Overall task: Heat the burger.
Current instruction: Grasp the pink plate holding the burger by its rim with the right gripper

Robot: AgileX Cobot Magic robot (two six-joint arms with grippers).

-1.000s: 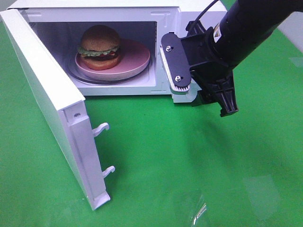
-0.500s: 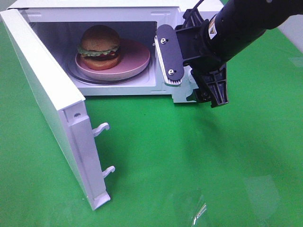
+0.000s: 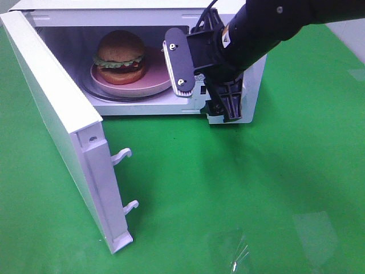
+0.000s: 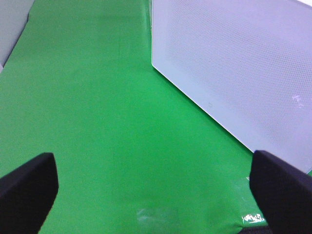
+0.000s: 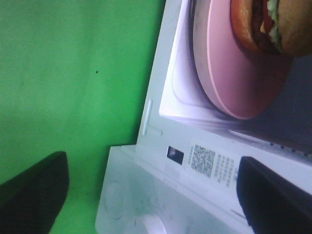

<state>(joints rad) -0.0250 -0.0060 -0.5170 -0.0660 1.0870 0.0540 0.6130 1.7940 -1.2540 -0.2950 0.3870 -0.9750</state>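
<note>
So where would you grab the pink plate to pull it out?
Pinch the pink plate by its bare rim on the right, reaching through the open front of the microwave. The burger sits toward its left, leaving that rim free, and walls close off the other sides.

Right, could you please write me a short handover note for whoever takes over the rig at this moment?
Grippers: the left pincer is open and empty, over the green cloth beside the outer face of the door. The right pincer is open and empty, in front of the right front of the microwave, at the cavity edge.
Things: the burger sits on the pink plate inside the microwave; the door stands wide open.
Done: burger loaded.
Left: pull out the plate with the burger.
</note>
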